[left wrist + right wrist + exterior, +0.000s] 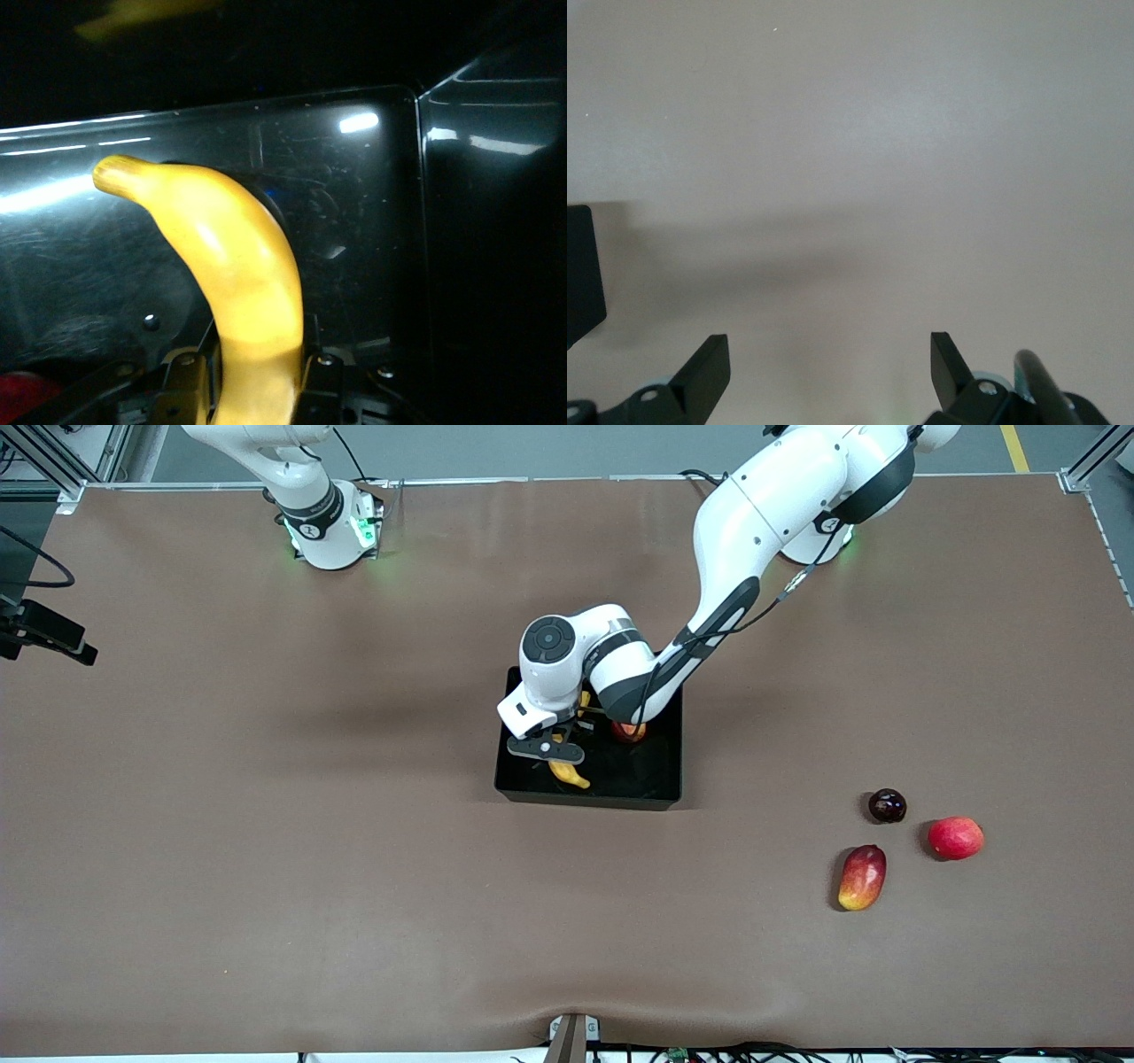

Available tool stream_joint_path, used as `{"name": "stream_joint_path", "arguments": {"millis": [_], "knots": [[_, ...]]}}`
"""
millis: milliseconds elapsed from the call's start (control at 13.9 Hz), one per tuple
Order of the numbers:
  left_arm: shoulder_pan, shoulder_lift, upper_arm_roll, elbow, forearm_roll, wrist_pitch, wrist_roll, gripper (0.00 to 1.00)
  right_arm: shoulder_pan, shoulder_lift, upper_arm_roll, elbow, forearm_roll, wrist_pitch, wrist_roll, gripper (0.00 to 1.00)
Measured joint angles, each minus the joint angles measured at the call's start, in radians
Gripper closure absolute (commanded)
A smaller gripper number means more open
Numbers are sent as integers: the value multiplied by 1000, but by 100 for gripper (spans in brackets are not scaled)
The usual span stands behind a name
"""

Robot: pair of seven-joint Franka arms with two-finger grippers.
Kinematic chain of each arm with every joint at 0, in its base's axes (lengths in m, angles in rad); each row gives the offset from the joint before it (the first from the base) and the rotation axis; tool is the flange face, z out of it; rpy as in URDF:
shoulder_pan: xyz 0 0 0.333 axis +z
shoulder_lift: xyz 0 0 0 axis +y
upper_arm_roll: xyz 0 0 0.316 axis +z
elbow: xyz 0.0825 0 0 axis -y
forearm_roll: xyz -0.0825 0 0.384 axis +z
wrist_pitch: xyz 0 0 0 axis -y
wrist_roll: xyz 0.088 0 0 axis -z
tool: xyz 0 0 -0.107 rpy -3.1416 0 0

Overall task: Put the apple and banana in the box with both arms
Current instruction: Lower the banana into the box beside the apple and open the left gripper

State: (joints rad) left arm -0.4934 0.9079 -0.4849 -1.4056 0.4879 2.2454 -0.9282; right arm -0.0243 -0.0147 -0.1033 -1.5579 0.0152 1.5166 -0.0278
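Note:
The black box [589,795] sits mid-table. My left gripper [556,749] reaches down into it, shut on the yellow banana [571,775]. In the left wrist view the banana [239,266] sits between my fingers [182,385] and curves out over the glossy box floor [354,221]. The apple [629,732] lies in the box beside the left wrist, partly hidden by the arm; a red bit of it shows in the left wrist view [22,394]. My right gripper [830,354] is open and empty over bare table. It is partly in the front view, at the far left edge; the right arm's base shows too.
Three other fruits lie toward the left arm's end, nearer the front camera than the box: a dark round one [887,805], a pinkish-red round one [956,838] and an oblong red-and-yellow one [862,877]. A black corner [580,274] shows at the edge of the right wrist view.

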Motion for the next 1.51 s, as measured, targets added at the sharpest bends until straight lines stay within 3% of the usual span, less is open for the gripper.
{"name": "stream_joint_path", "arguments": {"millis": [72, 144, 289, 866, 1515], "knots": [[-1, 7, 0, 0, 0, 11, 0, 76, 0, 0, 0, 0, 0, 0, 0, 0], [-3, 14, 1, 0, 0, 15, 0, 54, -1, 0, 0, 0, 0, 0, 0, 0], [-7, 21, 10, 1, 0, 20, 0, 0, -2, 0, 0, 0, 0, 0, 0, 0], [4, -32, 30, 47, 0, 11, 0, 0, -4, 6, 0, 0, 0, 0, 0, 0], [149, -361, 31, 57, 0, -371, 38, 0, -5, 8, 0, 0, 0, 0, 0, 0]]}}
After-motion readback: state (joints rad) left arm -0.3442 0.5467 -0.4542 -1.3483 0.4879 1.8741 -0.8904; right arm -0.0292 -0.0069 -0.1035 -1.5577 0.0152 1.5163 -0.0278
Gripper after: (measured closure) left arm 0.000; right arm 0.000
